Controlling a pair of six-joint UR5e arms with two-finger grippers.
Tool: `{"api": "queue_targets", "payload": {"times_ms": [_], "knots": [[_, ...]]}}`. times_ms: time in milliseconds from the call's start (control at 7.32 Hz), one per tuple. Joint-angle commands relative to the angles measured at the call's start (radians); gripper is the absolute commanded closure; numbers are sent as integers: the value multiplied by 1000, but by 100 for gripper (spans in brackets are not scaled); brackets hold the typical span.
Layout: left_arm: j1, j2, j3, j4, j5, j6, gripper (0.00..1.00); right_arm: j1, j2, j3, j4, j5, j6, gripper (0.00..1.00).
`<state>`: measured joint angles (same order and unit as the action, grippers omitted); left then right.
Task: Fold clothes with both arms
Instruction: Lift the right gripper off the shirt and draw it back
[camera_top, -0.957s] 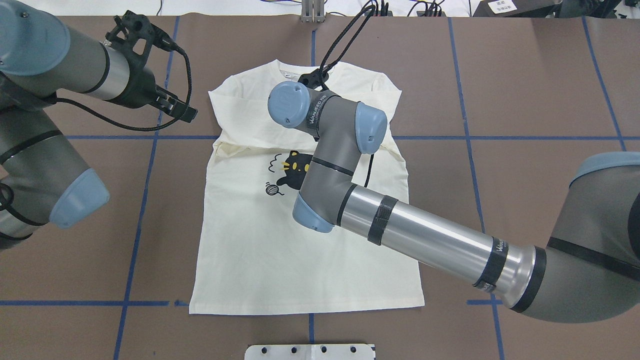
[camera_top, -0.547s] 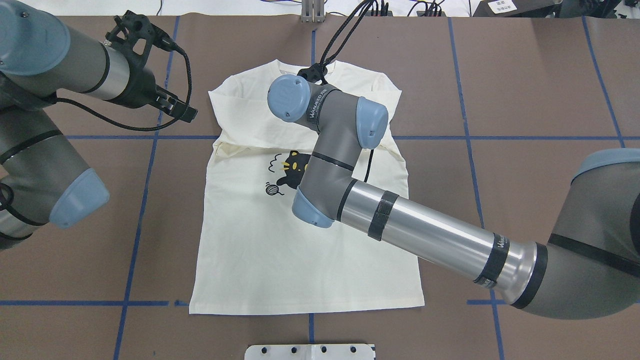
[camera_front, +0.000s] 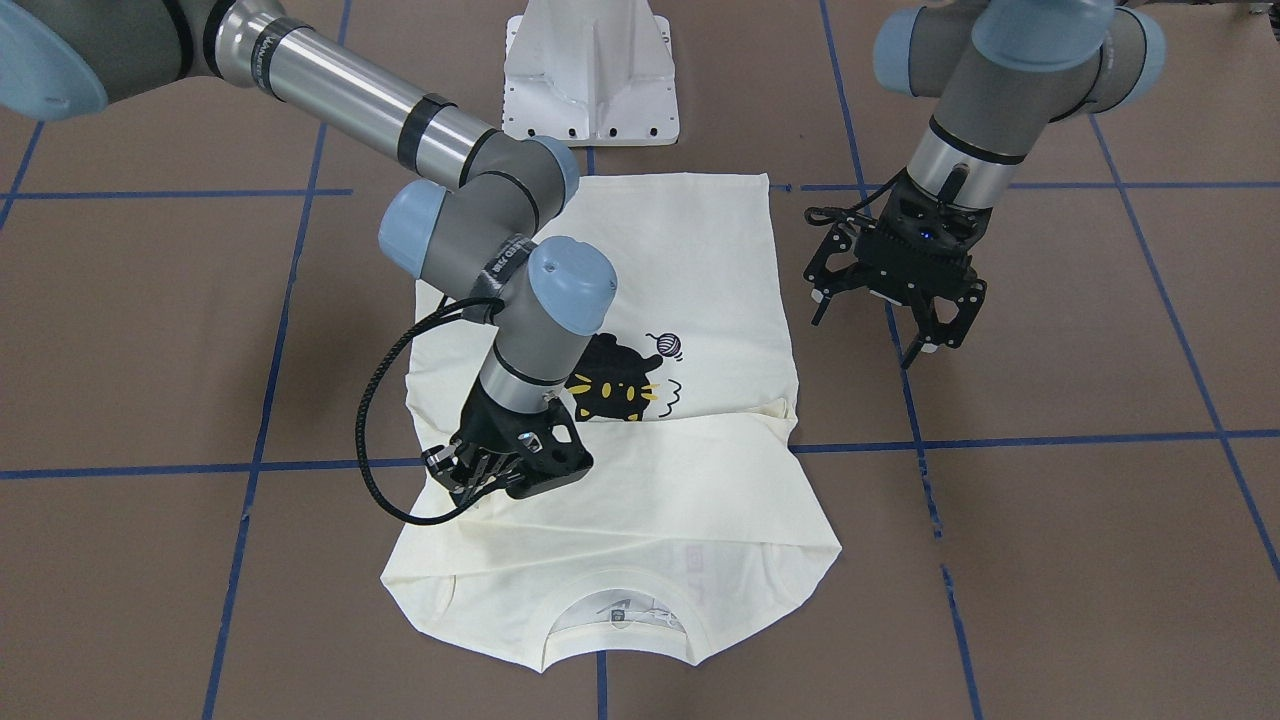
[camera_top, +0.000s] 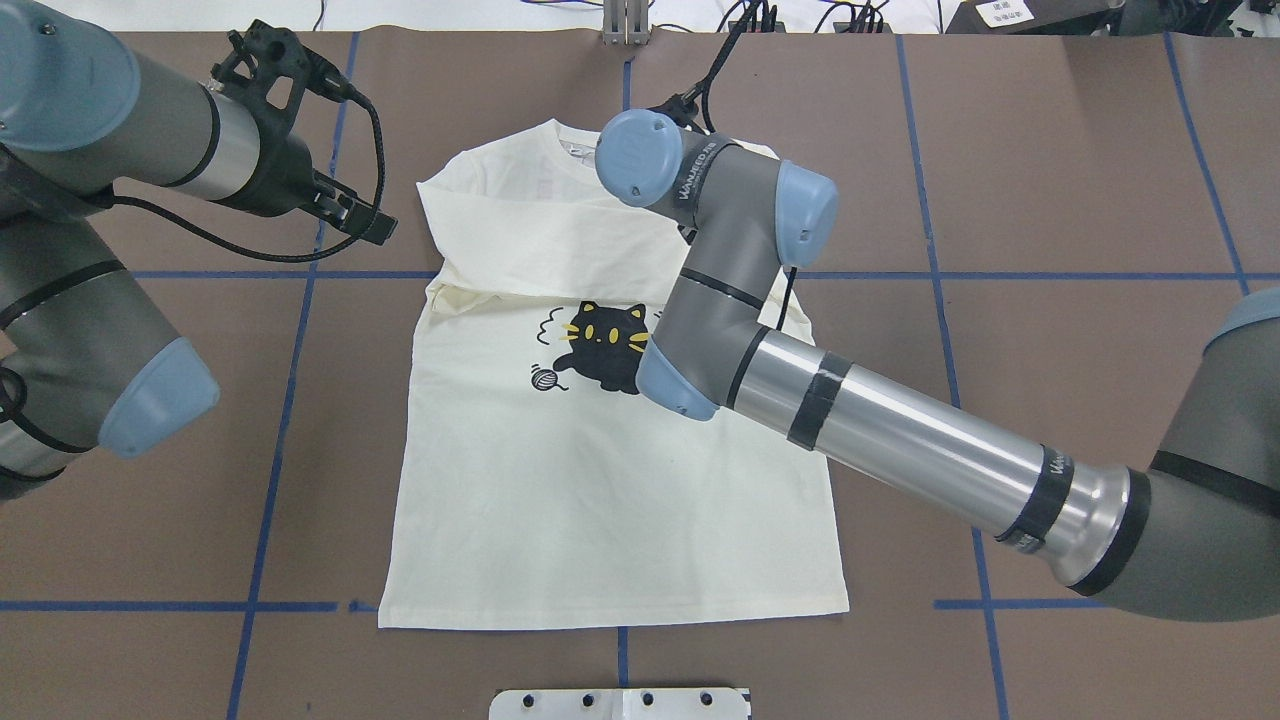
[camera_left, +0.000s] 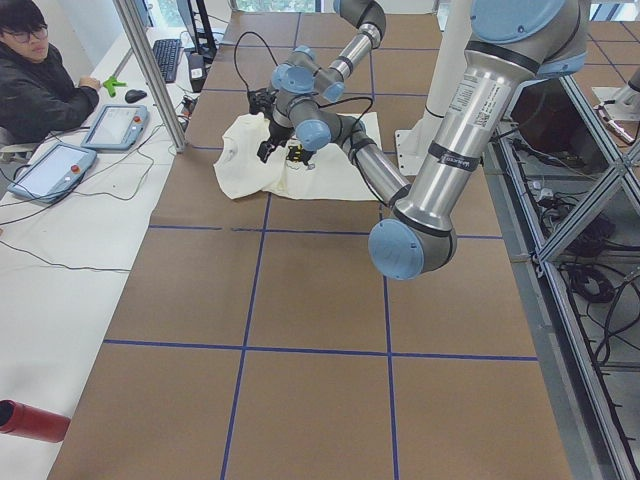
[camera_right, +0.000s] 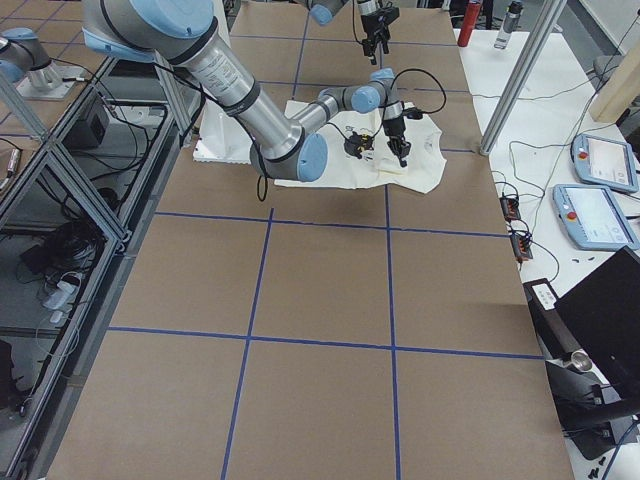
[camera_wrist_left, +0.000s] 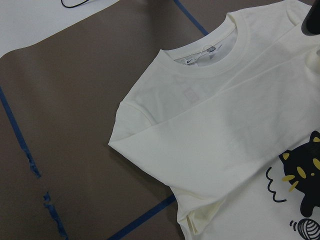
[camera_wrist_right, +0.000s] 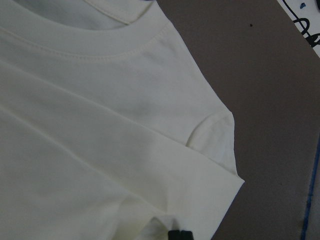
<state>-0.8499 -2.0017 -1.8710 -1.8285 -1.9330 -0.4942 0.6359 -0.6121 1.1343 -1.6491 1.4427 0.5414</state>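
Note:
The cream T-shirt (camera_top: 560, 500) lies flat on the brown table with its cat print (camera_top: 600, 345) up, both sleeves folded across the chest and the collar (camera_front: 620, 610) at the far end from my base. My right gripper (camera_front: 465, 482) is low over the folded sleeve near the shirt's right shoulder. Its fingers look drawn together, and one black tip (camera_wrist_right: 180, 234) shows at the bottom of the right wrist view. In the overhead view my own arm hides it. My left gripper (camera_front: 870, 335) hangs open beside the shirt's other shoulder (camera_wrist_left: 120, 135), holding nothing.
The white pedestal base (camera_front: 590, 70) stands at the shirt's hem end. Blue tape lines (camera_top: 280, 400) grid the brown table. A person (camera_left: 40, 85) sits at a side table with tablets (camera_left: 115, 125) beyond the collar end.
My right arm's wrist has swung to the right in the overhead view, uncovering more of the cat print. The shirt and the left arm have stayed put.

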Motion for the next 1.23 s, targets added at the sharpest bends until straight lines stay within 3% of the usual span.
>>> {"api": "queue_targets", "payload": {"times_ms": [0, 137, 273, 410, 547, 683, 957, 1093], "knots": [[0, 0, 0, 0, 0, -1, 0, 22, -57, 44, 6, 2, -52, 95], [2, 0, 0, 0, 0, -1, 0, 28, -57, 44, 8, 4, -52, 86], [2, 0, 0, 0, 0, 0, 0, 30, -63, 44, 11, 4, -48, 35], [2, 0, 0, 0, 0, -1, 0, 42, -83, 44, 94, 10, -52, 12], [2, 0, -2, 0, 0, -4, 0, 51, -107, 44, 186, 42, -49, 1], [2, -3, -10, 0, 0, -26, 0, 85, -116, 83, 219, 133, -19, 0], [2, 0, -51, 3, 2, -79, 0, 120, -257, 375, 221, 301, 113, 0], [6, 6, -72, 5, 6, -142, 0, 119, -355, 525, 221, 312, 200, 0]]}}
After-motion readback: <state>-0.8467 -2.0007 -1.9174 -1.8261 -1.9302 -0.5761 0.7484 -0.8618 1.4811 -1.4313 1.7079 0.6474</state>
